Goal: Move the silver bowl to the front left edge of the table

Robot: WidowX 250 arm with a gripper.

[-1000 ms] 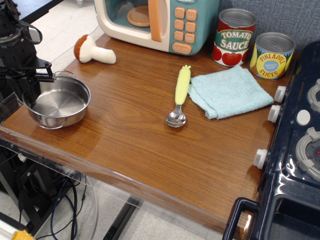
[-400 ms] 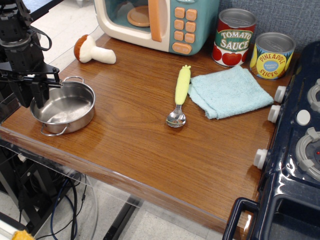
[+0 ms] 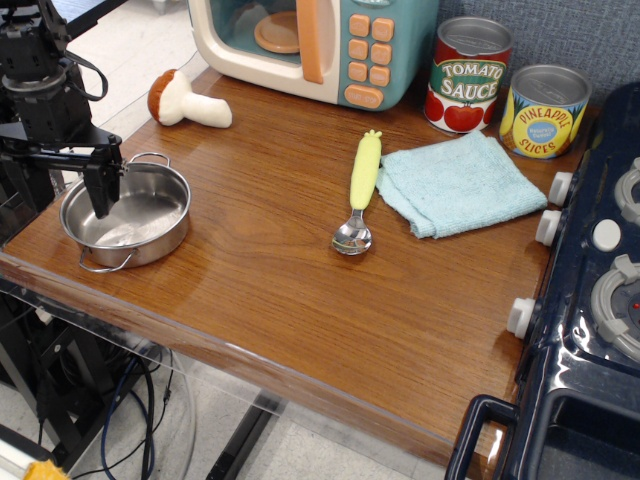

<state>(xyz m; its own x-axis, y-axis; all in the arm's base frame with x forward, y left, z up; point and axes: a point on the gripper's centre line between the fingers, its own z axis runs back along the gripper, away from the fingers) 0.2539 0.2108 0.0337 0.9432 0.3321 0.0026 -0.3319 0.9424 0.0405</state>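
Stainless steel gleams at the left end of the bench [image 3: 300, 290]: the silver bowl [image 3: 127, 215] sits flat on the wood close to the front left corner, one wire handle pointing toward the front edge and the other toward the back. The gripper [image 3: 70, 190] hangs over the bowl's left rim with its fingers [image 3: 101, 190] spread; one dark finger dips inside the bowl, while the other is hard to make out against the dark stand, so the rim looks released, not pinched. That placement suits the task, and the move appears essentially done. Further right, well apart from the bowl, lie a spoon [image 3: 358, 195] with a yellow-green handle, a blue cloth [image 3: 456, 184], two tin cans [image 3: 505, 92], a toy mushroom [image 3: 186, 100] and a toy microwave [image 3: 315, 40].
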